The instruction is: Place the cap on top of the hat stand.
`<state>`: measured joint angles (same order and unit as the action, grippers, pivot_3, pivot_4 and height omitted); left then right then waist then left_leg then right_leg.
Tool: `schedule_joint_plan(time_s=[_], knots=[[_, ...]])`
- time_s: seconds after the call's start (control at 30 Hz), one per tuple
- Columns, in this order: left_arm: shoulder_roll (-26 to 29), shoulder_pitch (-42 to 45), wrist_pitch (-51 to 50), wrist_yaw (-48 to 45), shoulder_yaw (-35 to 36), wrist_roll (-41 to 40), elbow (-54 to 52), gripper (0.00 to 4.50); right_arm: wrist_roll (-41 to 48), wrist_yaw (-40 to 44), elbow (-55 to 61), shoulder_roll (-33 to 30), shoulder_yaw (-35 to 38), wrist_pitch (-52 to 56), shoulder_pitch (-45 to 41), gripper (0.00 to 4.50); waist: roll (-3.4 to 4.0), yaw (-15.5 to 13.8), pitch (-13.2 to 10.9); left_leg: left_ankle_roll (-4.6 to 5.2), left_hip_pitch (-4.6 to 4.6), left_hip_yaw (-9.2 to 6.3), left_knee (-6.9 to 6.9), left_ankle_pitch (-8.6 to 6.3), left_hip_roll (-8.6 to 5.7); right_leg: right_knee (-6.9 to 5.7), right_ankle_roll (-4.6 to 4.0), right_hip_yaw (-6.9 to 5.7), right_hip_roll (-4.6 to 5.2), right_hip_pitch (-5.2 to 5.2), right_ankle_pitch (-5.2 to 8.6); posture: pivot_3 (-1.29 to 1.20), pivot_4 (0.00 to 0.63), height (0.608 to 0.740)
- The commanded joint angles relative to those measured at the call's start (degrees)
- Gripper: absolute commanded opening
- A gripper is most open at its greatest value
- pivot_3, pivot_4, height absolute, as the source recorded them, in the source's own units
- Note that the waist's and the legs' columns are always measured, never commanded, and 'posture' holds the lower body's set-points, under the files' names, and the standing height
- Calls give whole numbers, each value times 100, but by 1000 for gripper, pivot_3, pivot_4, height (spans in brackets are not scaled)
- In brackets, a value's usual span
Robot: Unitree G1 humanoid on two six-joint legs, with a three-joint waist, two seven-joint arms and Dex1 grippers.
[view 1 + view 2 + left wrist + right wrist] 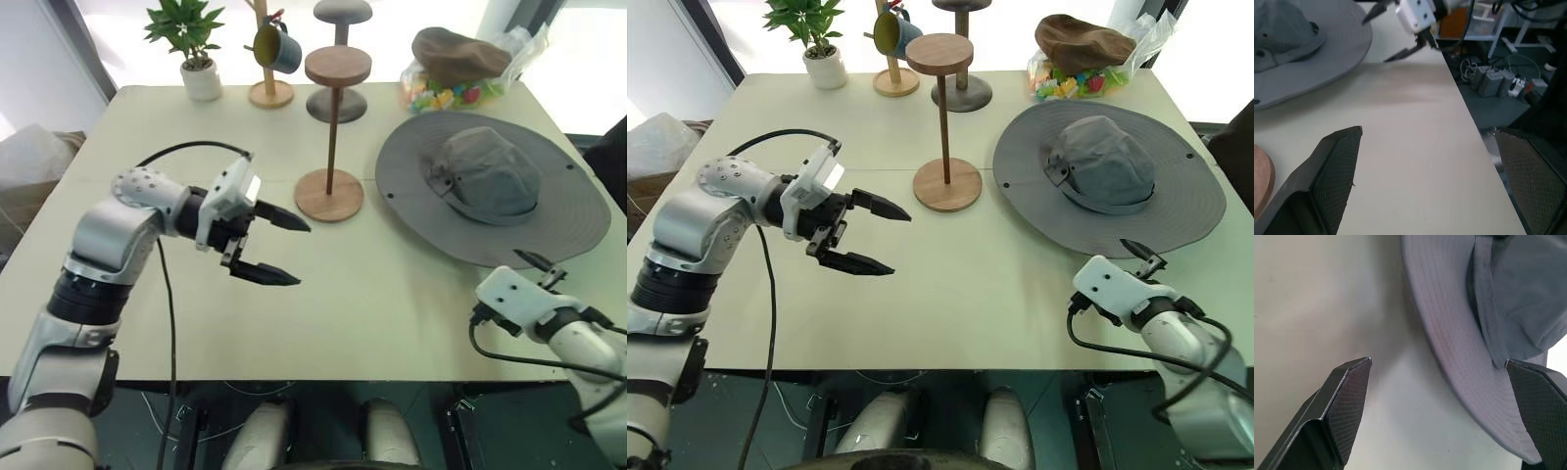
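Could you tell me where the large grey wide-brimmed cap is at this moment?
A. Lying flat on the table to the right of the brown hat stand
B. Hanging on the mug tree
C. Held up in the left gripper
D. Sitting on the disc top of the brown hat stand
A: the cap lies brim-down on the table, to the right of the hat stand, whose disc top is bare; both grippers are open and hold nothing.
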<state>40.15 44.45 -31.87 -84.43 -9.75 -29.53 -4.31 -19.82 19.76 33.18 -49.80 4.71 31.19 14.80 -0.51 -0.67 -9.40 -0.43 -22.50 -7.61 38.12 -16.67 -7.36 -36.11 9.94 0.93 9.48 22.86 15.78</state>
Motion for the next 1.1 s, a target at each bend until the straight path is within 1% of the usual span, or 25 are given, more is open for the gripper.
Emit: schedule_joint_plan(time_s=[0.03, 0.17, 0.3, 0.43, 0.5, 0.57, 0.67, 0.7, 0.73, 0.77, 0.83, 0.97, 1.03, 1.1], knots=[[-78, 214, -8, 76, 172, -127, 3, 4474, -485, -414, -714, 151, -275, -408, -463, 4500, 0, 5, 0, -1, 1, 0, -1, 0, 0, -1, 0, 0, 0, 0, 0, 0, 150, 740], [-127, 241, 17, 121, 155, -114, 19, 4474, -740, -709, -1798, 319, -583, -882, -1171, 4500, -2, 50, 1, -2, 3, 0, -2, 1, 4, -1, 0, 0, -5, -1, 0, 0, 150, 740], [-174, 292, 8, 183, 177, -111, 57, 4474, -749, -910, -2935, 534, -743, -1332, -1894, 4500, -6, 72, 3, -5, 7, -1, -1, 3, 3, 0, -3, 0, -5, -6, -2, 0, 150, 740], [-187, 310, -9, 248, 205, -123, 58, 4474, -550, -1011, -3509, 793, -688, -1748, -2283, 4500, -11, 85, 6, -5, 8, -4, 0, 3, 4, 1, -3, -1, -6, -8, -2, 0, 150, 740], [-182, 309, -12, 284, 217, -130, 53, 4500, -430, -964, -3556, 892, -609, -1845, -2358, 3950, -12, 126, 6, -5, 8, -4, 0, 3, 4, 0, -3, -2, -6, -10, -3, 0, 150, 740], [-184, 303, -32, 328, 239, -147, 45, 4500, -317, -888, -3531, 972, -534, -1863, -2383, 3199, -11, 143, 6, -5, 8, -4, -1, 3, 4, -1, -3, -1, -6, -7, -3, 0, 150, 740], [-186, 302, -71, 394, 267, -195, 12, 4500, -255, -809, -3432, 1007, -488, -1877, -2354, 1609, -9, 147, 5, -5, 8, -4, -3, 3, 4, -1, -3, -1, -6, -3, -3, 0, 150, 740], [-181, 306, -69, 405, 270, -205, 17, 4500, -225, -764, -3384, 1025, -472, -1865, -2336, 951, -8, 148, 5, -5, 7, -4, -3, 3, 3, -1, -3, 0, -6, -2, -3, 0, 150, 740], [-175, 312, -57, 409, 272, -206, 37, 4500, -170, -702, -3301, 1053, -439, -1822, -2316, 446, -9, 146, 5, -5, 7, -4, -3, 3, 3, -1, -3, 1, -6, -1, -3, 0, 150, 740], [-171, 316, -47, 414, 276, -205, 51, 4500, -99, -639, -3206, 1085, -394, -1756, -2298, 45, -9, 145, 5, -5, 6, -4, -3, 3, 3, -1, -3, 0, -6, -2, -3, 0, 150, 740], [-169, 320, -32, 447, 305, -194, 84, 4500, 212, -465, -2929, 1240, -208, -1527, -2296, 45, -9, 142, 5, -5, 7, -4, -3, 3, 3, -1, -3, 0, -6, -3, -3, 0, 150, 740], [-157, 304, -94, 625, 506, -248, 140, 4500, 1463, 121, -1821, 1729, 546, -431, -2515, 45, -6, 144, 3, -5, 6, -4, -6, 3, 5, -1, -3, 1, -7, 0, -2, 0, 150, 740], [-120, 275, -209, 774, 723, -372, 153, 4500, 2003, 402, -1240, 1686, 936, 57, -2796, 45, 3, 153, -3, -5, 4, -4, -6, 3, 4, -1, -3, 1, -7, 2, -3, 0, 150, 740], [-67, 250, -403, 958, 1044, -591, 164, 4500, 2508, 664, -844, 1463, 1266, 636, -3302, 45, 10, 171, -7, -5, 0, -3, -5, 3, 4, -2, -3, 3, -7, 8, -3, 0, 150, 740]])
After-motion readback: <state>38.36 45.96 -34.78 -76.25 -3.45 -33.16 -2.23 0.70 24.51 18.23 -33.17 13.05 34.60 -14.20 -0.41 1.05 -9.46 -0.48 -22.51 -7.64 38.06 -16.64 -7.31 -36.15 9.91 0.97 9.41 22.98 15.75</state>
